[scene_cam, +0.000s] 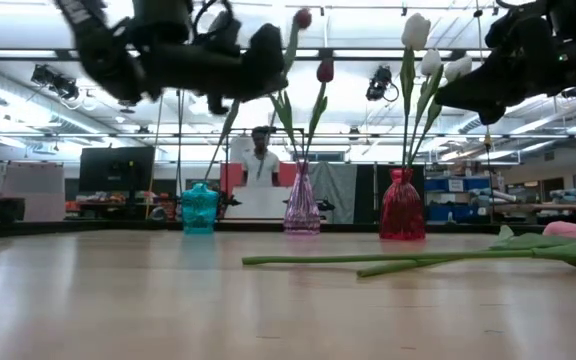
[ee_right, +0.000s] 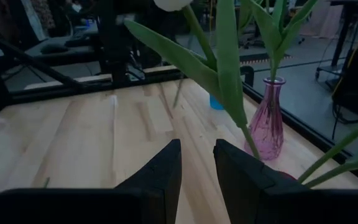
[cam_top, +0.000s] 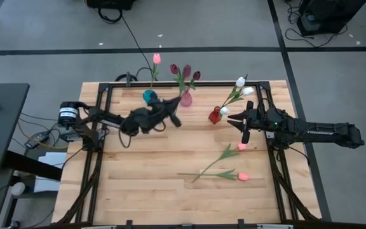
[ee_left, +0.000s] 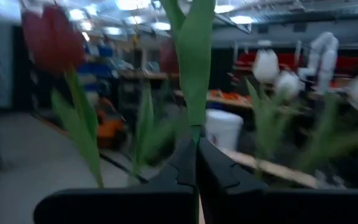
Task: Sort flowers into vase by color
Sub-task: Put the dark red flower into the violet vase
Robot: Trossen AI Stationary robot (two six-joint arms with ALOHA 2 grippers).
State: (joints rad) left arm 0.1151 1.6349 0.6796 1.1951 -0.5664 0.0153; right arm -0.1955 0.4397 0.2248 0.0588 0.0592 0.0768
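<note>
The left end effector (cam_top: pixel 170 113) is clenched on a light, floppy tulip stem (ee_left: pixel 194 74), gripped low. The right end effector (ee_right: pixel 197 165) hangs released near the red vase (cam_top: pixel 215 115); the pink tulips (cam_top: pixel 224 164) on the tabletop (cam_top: pixel 145 184) want mid-stem grabs, probably.

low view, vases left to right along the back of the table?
teal vase → pink vase → red vase. Further right, a pink tulip head lies on the table.

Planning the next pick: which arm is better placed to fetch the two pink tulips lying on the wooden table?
Right. The right gripper is open and empty, near the pink tulips. The left gripper is shut on a green stem by the pink glass vase.
</note>
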